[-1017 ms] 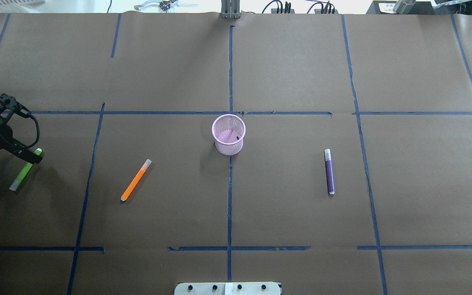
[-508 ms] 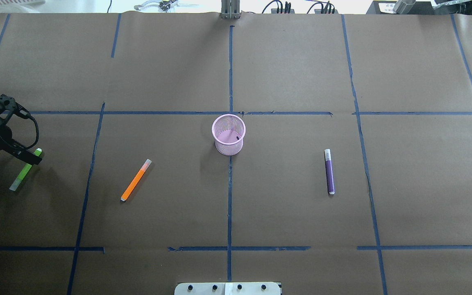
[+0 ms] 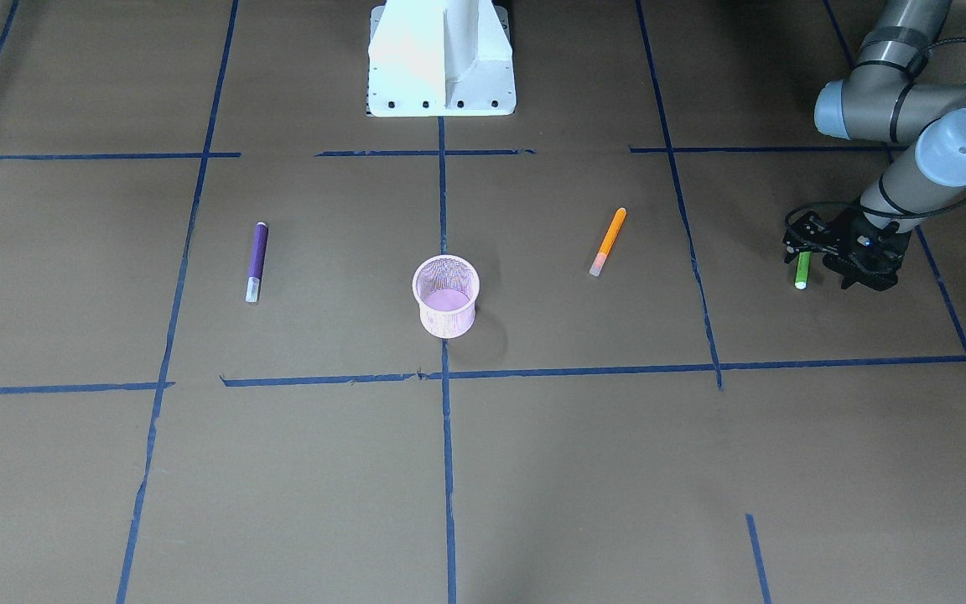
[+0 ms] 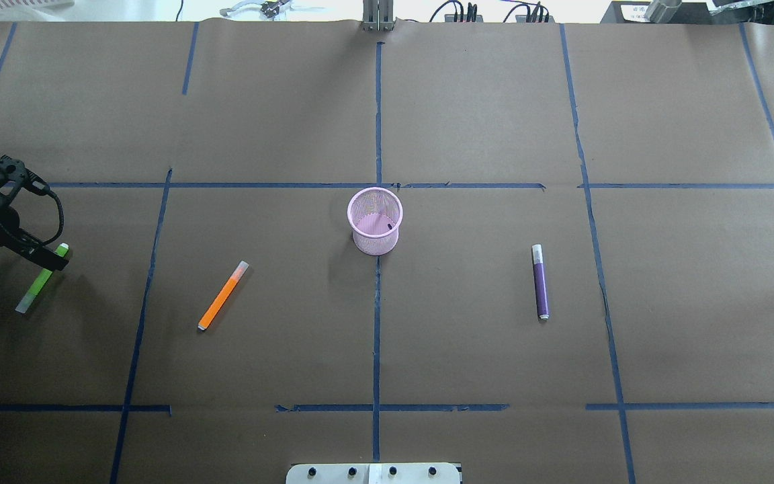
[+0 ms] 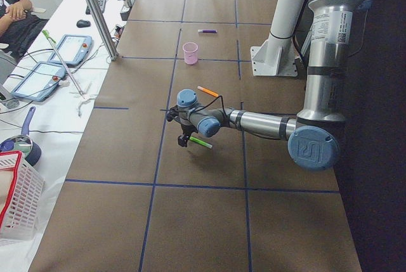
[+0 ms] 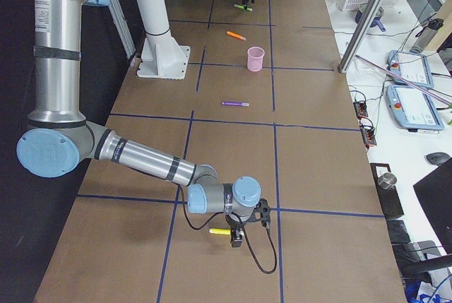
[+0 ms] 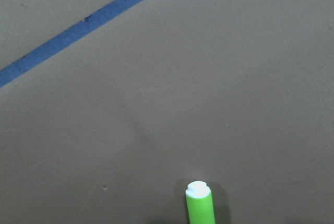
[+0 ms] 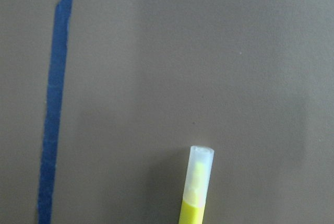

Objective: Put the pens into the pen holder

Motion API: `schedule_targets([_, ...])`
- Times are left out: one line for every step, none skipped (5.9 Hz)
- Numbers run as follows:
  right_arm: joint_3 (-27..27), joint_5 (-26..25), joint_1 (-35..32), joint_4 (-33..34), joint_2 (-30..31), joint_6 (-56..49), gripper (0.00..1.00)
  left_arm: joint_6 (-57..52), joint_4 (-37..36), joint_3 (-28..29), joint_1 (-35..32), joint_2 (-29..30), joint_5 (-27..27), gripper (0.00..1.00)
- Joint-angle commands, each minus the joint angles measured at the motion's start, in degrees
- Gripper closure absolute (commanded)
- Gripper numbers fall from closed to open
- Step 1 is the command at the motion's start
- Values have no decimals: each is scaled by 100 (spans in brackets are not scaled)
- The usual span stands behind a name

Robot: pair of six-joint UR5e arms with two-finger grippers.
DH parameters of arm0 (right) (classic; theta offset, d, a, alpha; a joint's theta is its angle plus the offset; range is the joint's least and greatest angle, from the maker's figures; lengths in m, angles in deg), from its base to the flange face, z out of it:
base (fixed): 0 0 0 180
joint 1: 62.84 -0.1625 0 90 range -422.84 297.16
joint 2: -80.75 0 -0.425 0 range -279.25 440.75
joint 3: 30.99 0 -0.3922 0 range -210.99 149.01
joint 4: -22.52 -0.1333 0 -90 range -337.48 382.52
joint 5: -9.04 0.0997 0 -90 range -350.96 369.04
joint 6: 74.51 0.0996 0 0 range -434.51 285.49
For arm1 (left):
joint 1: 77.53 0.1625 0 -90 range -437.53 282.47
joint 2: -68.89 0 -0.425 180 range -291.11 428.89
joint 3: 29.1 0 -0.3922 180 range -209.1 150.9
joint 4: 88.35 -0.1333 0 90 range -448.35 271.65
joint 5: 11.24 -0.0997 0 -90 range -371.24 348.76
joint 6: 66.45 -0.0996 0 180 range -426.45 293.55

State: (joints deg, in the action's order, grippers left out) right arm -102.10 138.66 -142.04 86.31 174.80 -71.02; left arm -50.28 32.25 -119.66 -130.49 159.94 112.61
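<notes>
Left gripper [image 4: 54, 259] is holding station over the green pen [image 4: 36, 284], at 8 o'clock from the holder [image 4: 373, 242], barely shifting this past second; it is wide open; lifting is pending.

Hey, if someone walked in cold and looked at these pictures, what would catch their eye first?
The pink pen holder stands mid-table holding no pens, with an orange pen on its left and a purple pen on its right in the overhead view. At the table's far ends, the left gripper is down at a green pen and the right gripper at a yellow pen.
</notes>
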Motion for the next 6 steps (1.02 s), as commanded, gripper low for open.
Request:
schedule_targets([246, 28, 106, -455, -27, 301, 0, 0, -2, 11, 5, 0, -2, 0])
schedule_targets([246, 28, 107, -472, 8, 292, 0, -9, -2, 11, 5, 0, -2, 0])
schedule_targets([238, 28, 107, -481, 8, 284, 0, -9, -11, 11, 5, 0, 7, 0])
schedule_targets([237, 28, 107, -481, 8, 284, 0, -9, -19, 11, 5, 0, 7, 0])
schedule_targets([237, 28, 107, -481, 8, 284, 0, -9, -28, 11, 14, 0, 16, 9])
schedule_targets([237, 28, 107, -481, 8, 284, 0, -9, -28, 11, 14, 0, 25, 26])
